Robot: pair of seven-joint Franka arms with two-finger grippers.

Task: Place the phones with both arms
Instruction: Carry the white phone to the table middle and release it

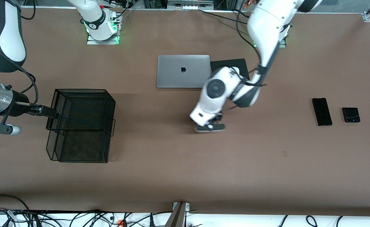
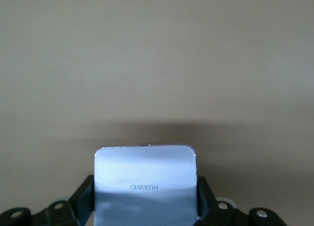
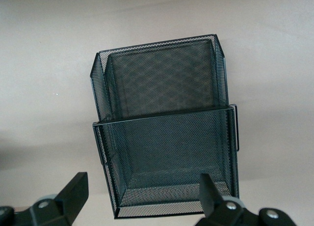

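one phone of the three is in hand as i read it: my left gripper [image 2: 147,206] is clenched on the pale lavender phone [image 2: 145,186], a finger [image 2: 81,199] pressed to each side edge of the squarish body, its brand lettering showing upside down in the left wrist view. in the front view that gripper [image 1: 211,126] sits low over bare table in the middle, nearer the front camera than the grey laptop [image 1: 183,71] and the dark pad [image 1: 230,67] beside it; whether the phone is clear of the surface i cannot tell, since the hand covers it there. my right gripper [image 1: 43,111] waits with its jaws spread wide and nothing between them, at the edge of the black mesh basket [image 1: 81,125] toward the right arm's end of the table; the right wrist view shows its fingers [image 3: 73,194] apart and looks straight down into that basket [image 3: 164,132], whose two compartments both look empty, so i judge that no phone has been delivered yet. the long black phone [image 1: 322,111] and the small black phone [image 1: 350,114] lie flat, just beside each other but apart, toward the left arm's end of the table, untouched by either hand. so i'd put the job at an early stage: first phone grasped and partway between its end and the basket, probably headed for a handover or a set-down within the right arm's reach, with the other two phones left to fetch afterwards. the basket is well apart from the held phone.
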